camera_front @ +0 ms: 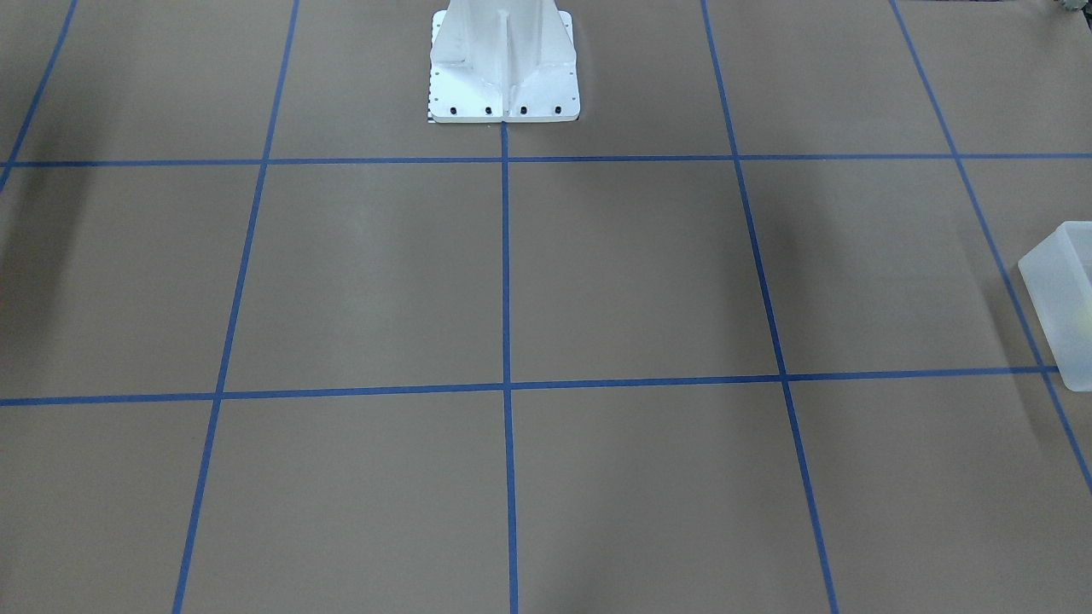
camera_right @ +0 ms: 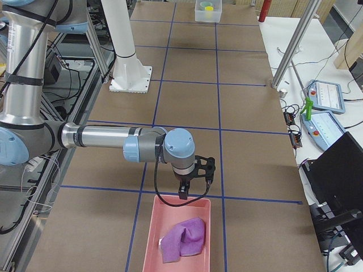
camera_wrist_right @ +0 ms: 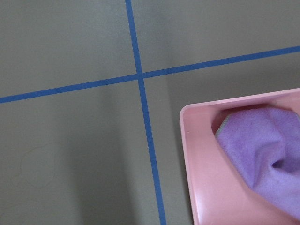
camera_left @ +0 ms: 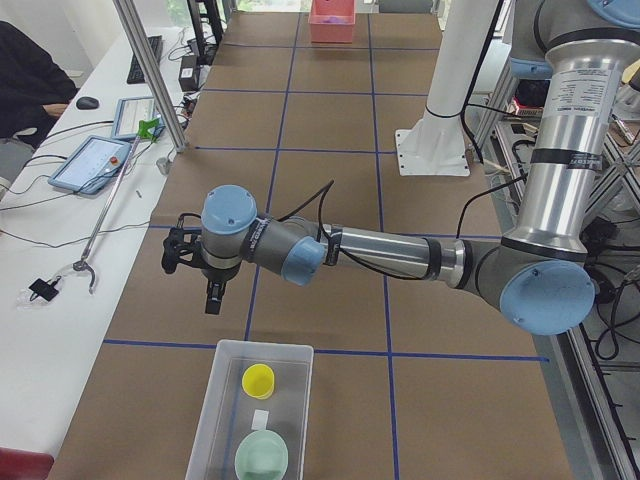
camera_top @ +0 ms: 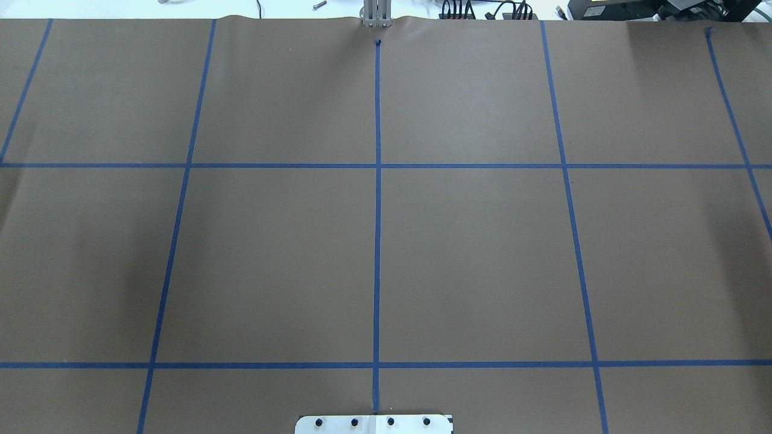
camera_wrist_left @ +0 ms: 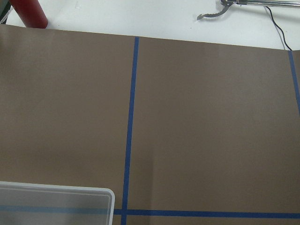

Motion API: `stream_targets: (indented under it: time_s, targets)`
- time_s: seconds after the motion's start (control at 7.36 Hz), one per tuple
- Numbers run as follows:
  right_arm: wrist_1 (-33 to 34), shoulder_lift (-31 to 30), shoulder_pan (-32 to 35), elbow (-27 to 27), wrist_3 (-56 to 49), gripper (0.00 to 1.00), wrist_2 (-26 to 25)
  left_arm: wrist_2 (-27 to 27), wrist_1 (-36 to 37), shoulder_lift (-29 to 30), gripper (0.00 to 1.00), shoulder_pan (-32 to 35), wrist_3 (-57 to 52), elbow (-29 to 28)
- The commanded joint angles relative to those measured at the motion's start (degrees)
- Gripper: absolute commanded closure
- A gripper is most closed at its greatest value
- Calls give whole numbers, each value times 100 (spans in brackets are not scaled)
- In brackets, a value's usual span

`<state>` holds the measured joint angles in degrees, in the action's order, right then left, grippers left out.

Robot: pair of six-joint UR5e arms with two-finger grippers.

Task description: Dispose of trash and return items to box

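The box (camera_left: pixel 265 346) is a frosted translucent bin at the table's left end. In it stand the yellow cup (camera_left: pixel 258 380) and the mint-green bowl (camera_left: pixel 262 455), with a small white scrap between them. My left gripper (camera_left: pixel 213 298) hangs over the table just beyond the box's far rim, holding nothing that I can see; it is open. The box's corner shows in the left wrist view (camera_wrist_left: pixel 56 206) and at the front view's right edge (camera_front: pixel 1062 298). My right gripper (camera_right: pixel 182 192) hovers at the near rim of a pink tray (camera_right: pixel 170 212); it is open.
The pink tray holds a purple cloth (camera_right: pixel 184 238), which also shows in the right wrist view (camera_wrist_right: pixel 262 154). The white robot pedestal (camera_front: pixel 503 77) stands at the table's robot-side edge. Blue tape lines grid the brown table. Operator desks with tablets flank the far side.
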<state>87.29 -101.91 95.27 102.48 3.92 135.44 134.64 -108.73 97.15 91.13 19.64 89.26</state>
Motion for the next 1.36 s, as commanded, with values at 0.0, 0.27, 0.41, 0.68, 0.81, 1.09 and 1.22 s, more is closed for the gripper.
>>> stream_targets:
  time_s: [0.0, 0.27, 0.41, 0.68, 0.81, 1.09, 1.22]
  targets:
    - [33, -13, 53, -88, -207, 0, 26, -210, 1, -502, 1, -43, -369, 4]
    - [121, -22, 44, -79, -207, 0, -18, -210, 10, -785, 1, -43, -1101, -31]
    - [574, 56, 27, -62, -207, 0, -27, -210, 10, -925, 1, -60, -1102, -92]
    - [869, 49, 27, 9, -207, 0, -18, -228, -60, -892, 1, -69, -1111, -128]
    - [869, 48, 27, -26, -207, 0, -9, -236, -25, -874, 1, -60, -1111, -84]
    - [869, 48, 27, -35, -207, 0, -9, -245, 315, -874, 1, -86, -1102, 327]
    - [869, 48, 27, -27, -207, 0, -9, -358, 735, -891, 1, -121, -1102, 625]
